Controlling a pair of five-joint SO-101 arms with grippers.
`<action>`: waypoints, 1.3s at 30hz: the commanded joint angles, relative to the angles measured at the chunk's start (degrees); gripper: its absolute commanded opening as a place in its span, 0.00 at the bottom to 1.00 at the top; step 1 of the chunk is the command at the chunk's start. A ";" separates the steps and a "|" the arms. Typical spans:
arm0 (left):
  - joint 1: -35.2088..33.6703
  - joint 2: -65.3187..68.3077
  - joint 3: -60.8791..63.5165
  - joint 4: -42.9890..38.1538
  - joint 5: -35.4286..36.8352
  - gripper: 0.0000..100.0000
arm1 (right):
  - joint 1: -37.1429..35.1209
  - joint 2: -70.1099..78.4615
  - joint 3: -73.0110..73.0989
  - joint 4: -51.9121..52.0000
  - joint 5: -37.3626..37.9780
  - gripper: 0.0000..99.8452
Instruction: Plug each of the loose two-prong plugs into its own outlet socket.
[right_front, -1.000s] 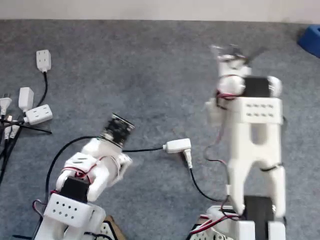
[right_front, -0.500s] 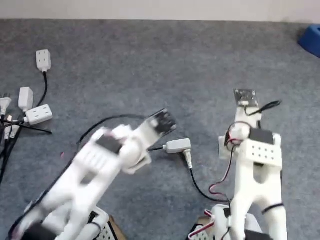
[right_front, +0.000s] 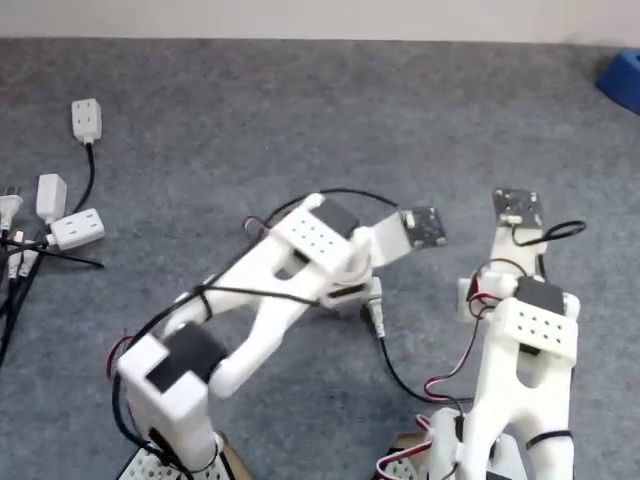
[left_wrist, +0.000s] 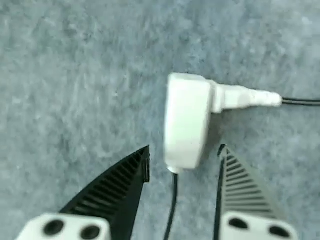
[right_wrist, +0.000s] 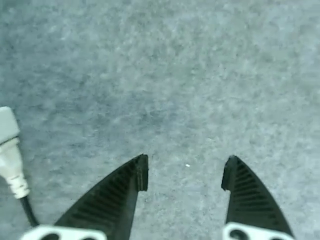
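Your left gripper (left_wrist: 183, 150) hangs with its jaws apart over the white socket block (left_wrist: 186, 120). The near end of the block sits between the black finger (left_wrist: 125, 185) and the pale finger (left_wrist: 240, 192), and a strip of grey carpet (right_wrist: 200, 75) shows on either side of it. Nothing is gripped. A white plug (left_wrist: 240, 98) butts against the block's side close to its far end, but you cannot see its prongs. A black cable (left_wrist: 172, 210) leaves the block's near end and passes between the two fingers.

From above, the left arm (right_front: 310, 240) stretches from 7 o'clock across to the middle of the carpet and covers most of the block. The plug pokes out just past the arm, toward 5 o'clock. The plug's lead (right_front: 392, 368) curls on toward 6 o'clock, between the two arm bases.

Your right gripper (right_wrist: 186, 162) is spread open as well, with both fingers over bare carpet and nothing between them. The plug lies off to one side of it, well clear of the nearer finger. The right arm (right_front: 525, 340) stands at 4 o'clock, and its wrist sits near the block, at the block's 3 o'clock.

Out at the 9 o'clock edge lie the spare outlets (right_front: 78, 229) — white blocks on black leads — with what looks like a loose plug (right_front: 8, 206) just beside them. A blue object (right_front: 622, 80) sits in the 2 o'clock corner.
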 joint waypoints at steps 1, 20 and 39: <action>1.01 5.93 -8.75 2.55 -0.26 0.23 | 2.59 -1.54 0.66 -1.01 2.02 0.24; -4.62 18.86 -36.35 13.98 -0.26 0.01 | 1.45 -1.63 3.12 -2.24 2.11 0.24; -13.14 52.79 -86.37 -2.11 -6.86 0.04 | -3.30 -1.80 7.25 -2.42 2.11 0.24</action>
